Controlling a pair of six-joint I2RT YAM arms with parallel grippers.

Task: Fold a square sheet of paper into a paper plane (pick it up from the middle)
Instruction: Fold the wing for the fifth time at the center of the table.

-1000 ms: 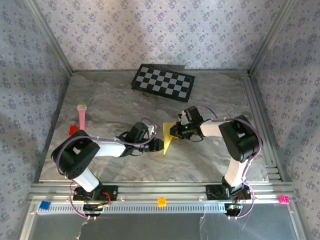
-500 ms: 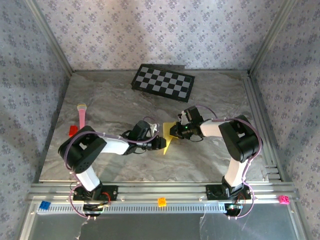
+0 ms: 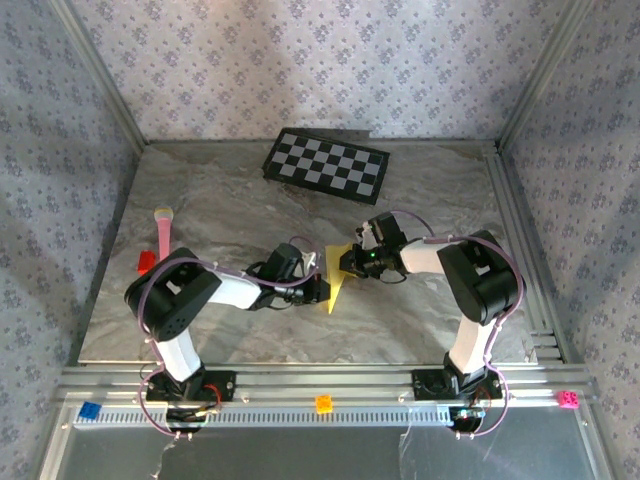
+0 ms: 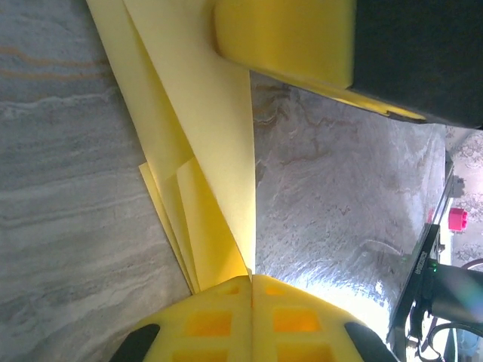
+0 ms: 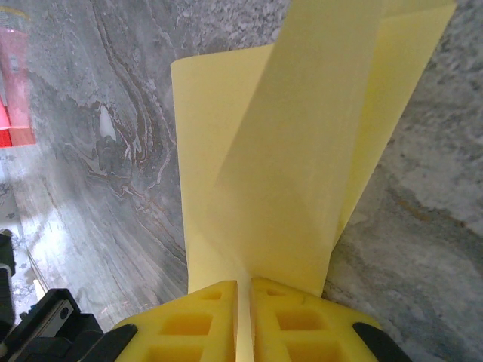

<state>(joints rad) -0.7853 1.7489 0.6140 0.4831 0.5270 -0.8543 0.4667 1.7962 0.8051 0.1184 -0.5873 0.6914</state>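
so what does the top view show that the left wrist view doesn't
Top: the checkerboard, the pink stick and the orange block. Left wrist: the paper up close, folded in layers, its tip pinched between the left gripper's shut pads. Both: the yellow paper, the left gripper and the marble table.

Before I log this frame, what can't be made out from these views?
- Top view: the full outline of the yellow paper, partly covered by the left gripper and the right gripper.
- Left wrist view: how many paper layers are pinched, hidden inside the closed grip.
- Right wrist view: the red object, blurred and cut off by the left edge.
- Top view: the pink object, too small to identify.
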